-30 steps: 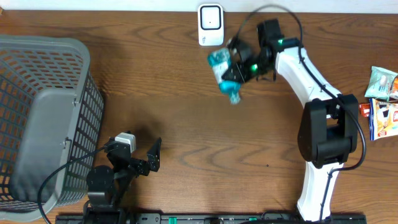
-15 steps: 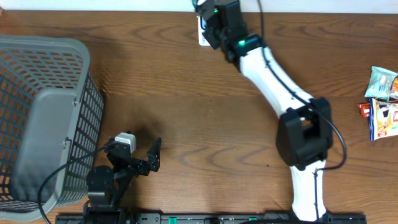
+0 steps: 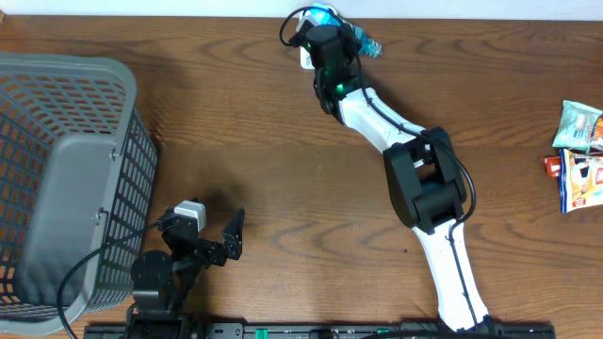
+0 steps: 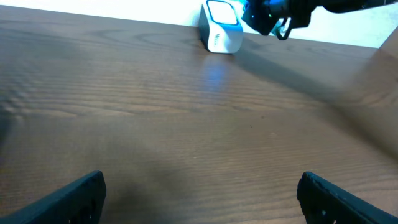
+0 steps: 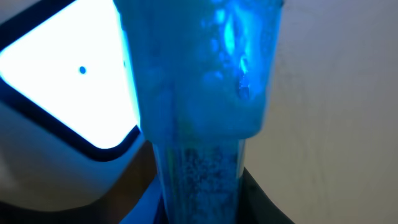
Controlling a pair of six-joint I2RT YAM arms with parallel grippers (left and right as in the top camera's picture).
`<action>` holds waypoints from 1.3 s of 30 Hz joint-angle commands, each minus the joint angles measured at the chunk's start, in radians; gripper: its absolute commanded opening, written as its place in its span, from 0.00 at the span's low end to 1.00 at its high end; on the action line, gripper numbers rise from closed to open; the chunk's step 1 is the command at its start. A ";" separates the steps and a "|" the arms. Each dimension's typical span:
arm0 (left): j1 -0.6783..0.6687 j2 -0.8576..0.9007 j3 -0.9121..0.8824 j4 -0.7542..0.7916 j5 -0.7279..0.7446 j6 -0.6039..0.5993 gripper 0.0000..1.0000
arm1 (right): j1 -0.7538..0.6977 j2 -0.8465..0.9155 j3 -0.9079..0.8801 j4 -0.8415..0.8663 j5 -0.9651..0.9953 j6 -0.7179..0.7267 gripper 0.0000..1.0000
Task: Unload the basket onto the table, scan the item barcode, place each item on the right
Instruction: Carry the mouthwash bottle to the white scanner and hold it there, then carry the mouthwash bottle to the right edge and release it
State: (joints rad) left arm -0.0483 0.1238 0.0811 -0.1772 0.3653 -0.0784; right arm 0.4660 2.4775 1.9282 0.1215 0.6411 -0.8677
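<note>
I hold a blue bottle [image 5: 199,93] over the white barcode scanner [image 4: 221,34], top centre.
Right gripper [image 3: 337,36] clamps the bottle; left gripper [image 3: 215,226] sits spread wide, lower left.

bottle [image 5: 205,93]: blue, translucent, held just over scanner [image 4: 221,34] | scanner: white, window lit

Wooden table [image 3: 283,160] with grey basket [image 3: 66,64] at left, white scanner [image 4: 221,27] at far edge, snack packets [image 3: 579,151] right
</note>
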 commanded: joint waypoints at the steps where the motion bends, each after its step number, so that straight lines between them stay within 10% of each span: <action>1: 0.003 0.000 -0.014 -0.027 0.012 0.002 0.98 | -0.003 -0.060 0.048 0.002 0.117 -0.005 0.01; 19: 0.003 0.000 -0.014 -0.027 0.012 0.002 0.98 | -0.507 -0.216 0.038 -0.645 0.058 0.499 0.01; 31: 0.003 0.000 -0.014 -0.027 0.012 0.002 0.98 | -0.813 -0.144 -0.010 -0.714 -0.105 0.756 0.02; 36: 0.003 0.000 -0.014 -0.027 0.012 0.002 0.98 | -0.886 -0.144 -0.010 -0.745 -0.273 0.876 0.39; 39: 0.003 0.000 -0.014 -0.027 0.012 0.002 0.98 | -0.916 -0.150 -0.010 -0.770 -0.346 0.904 0.81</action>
State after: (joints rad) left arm -0.0483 0.1238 0.0811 -0.1776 0.3653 -0.0784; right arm -0.4217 2.3440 1.9148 -0.6315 0.4061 -0.0547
